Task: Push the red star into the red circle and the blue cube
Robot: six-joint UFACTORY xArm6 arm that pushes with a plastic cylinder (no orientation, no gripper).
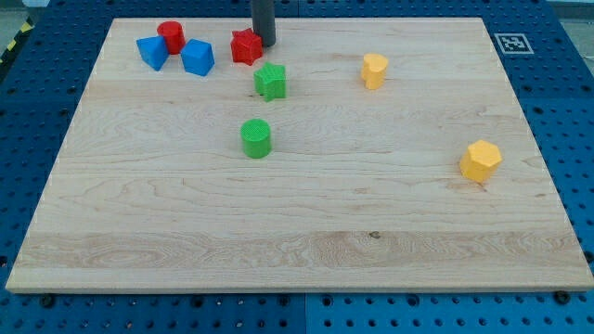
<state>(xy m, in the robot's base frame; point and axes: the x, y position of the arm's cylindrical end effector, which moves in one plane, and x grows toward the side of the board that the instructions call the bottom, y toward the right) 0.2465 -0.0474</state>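
The red star [246,46] lies near the view's top, left of centre. My tip [265,43] stands right against its right side. The red circle [171,35] is at the top left, apart from the star. A blue cube [198,57] sits just right of and below the red circle, between it and the star. A second blue block [152,52] lies just left of and below the red circle.
A green star [271,82] lies just below and right of the red star, a green cylinder [256,138] further down. A yellow block [374,70] sits at the upper right, a yellow hexagon [481,160] at the right. The wooden board [297,232] ends just above the tip.
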